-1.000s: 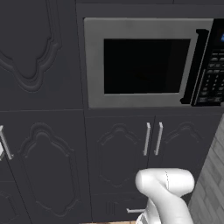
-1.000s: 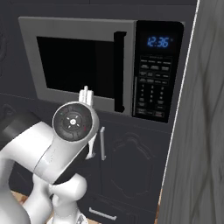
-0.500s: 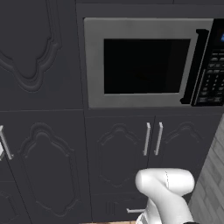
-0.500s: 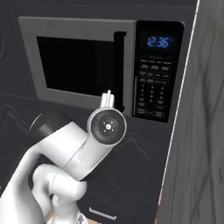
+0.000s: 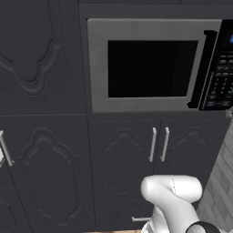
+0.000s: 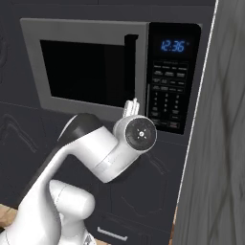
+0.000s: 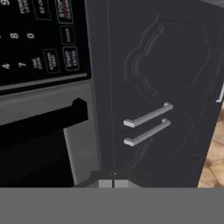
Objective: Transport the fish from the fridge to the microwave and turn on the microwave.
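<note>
Microwave (image 6: 91, 72) — grey frame, glossy dark window, black bar handle (image 6: 129, 72)

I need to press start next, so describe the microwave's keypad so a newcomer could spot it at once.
Find the microwave built into the dark cabinets, its door shut. Right of the door's black handle is a tall black keypad. Unlike the plain dark window beside it, it has rows of small buttons under a glowing blue clock.

White glossy arm (image 6: 91, 153) – rounded tubular links, dark grey joint band near the elbow; round wrist cap with a grey disc and ring of small screws; pale pincer (image 6: 131, 106) fingers.
</note>
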{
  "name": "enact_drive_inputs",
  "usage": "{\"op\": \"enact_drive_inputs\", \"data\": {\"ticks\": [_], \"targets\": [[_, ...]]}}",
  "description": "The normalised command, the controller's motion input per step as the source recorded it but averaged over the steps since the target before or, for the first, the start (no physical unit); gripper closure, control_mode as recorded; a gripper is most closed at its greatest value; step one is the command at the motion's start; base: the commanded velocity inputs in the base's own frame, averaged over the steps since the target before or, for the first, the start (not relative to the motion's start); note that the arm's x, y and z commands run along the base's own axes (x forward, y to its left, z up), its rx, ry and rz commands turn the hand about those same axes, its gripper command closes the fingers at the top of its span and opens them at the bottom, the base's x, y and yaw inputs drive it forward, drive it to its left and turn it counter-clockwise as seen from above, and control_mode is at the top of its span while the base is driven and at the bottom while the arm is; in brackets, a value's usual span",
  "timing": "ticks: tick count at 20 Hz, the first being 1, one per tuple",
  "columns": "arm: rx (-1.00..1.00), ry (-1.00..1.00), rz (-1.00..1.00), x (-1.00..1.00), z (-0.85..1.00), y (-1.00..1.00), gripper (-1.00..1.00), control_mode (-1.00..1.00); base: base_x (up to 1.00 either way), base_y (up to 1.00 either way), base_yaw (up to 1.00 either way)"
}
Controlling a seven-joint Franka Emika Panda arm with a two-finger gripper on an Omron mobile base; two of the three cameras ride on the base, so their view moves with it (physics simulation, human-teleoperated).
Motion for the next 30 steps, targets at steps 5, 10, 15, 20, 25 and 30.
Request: {"op": "enact_drive_inputs", "data": {"ticks": [5, 10, 15, 20, 25, 30], "targets": [[0.08, 0.0, 0.0, 0.33, -0.22, -0.33, 1.0, -1.0, 0.0, 0.0, 0.0], [0.08, 0.0, 0.0, 0.31, -0.12, -0.25, 1.0, -1.0, 0.0, 0.0, 0.0], [0.08, 0.0, 0.0, 0.32, -0.05, -0.14, 1.0, -1.0, 0.0, 0.0, 0.0], [0.08, 0.0, 0.0, 0.34, -0.05, -0.06, 1.0, -1.0, 0.0, 0.0, 0.0], [0.04, -0.01, 0.0, 0.27, -0.13, 0.0, 1.0, -1.0, 0.0, 0.0, 0.0], [0.01, 0.0, 0.0, 0.24, -0.22, -0.01, 1.0, -1.0, 0.0, 0.0, 0.0]]}}
